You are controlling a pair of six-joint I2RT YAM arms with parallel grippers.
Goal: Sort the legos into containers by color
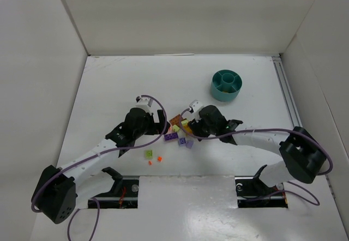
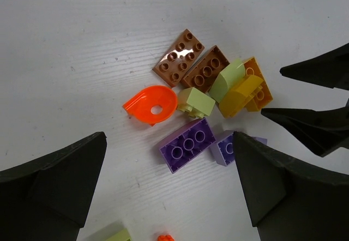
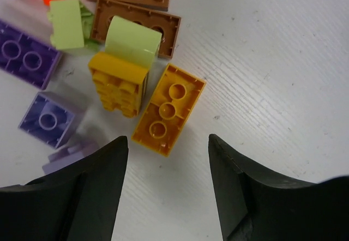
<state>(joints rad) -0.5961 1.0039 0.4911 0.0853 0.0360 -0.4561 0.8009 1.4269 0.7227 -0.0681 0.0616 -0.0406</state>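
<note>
The legos (image 1: 180,130) lie in a loose pile mid-table, between both grippers. My left gripper (image 2: 169,138) is open, its tips either side of a purple brick (image 2: 186,144) and a lavender one (image 2: 224,147). Beyond them lie an orange round piece (image 2: 151,104), two brown plates (image 2: 179,57) and light green bricks (image 2: 195,102). My right gripper (image 3: 167,138) is open and holds nothing; the near end of an upturned yellow-orange brick (image 3: 168,109) lies just ahead of its tips, beside a second yellow-orange brick (image 3: 119,85). The teal dish of containers (image 1: 226,85) stands at the back right.
A light green brick (image 1: 148,154) and two tiny orange pieces (image 1: 160,158) lie apart near the front, left of the pile. White walls enclose the table on three sides. A rail (image 1: 284,88) runs along the right edge. My right gripper's fingers (image 2: 313,127) show in the left wrist view.
</note>
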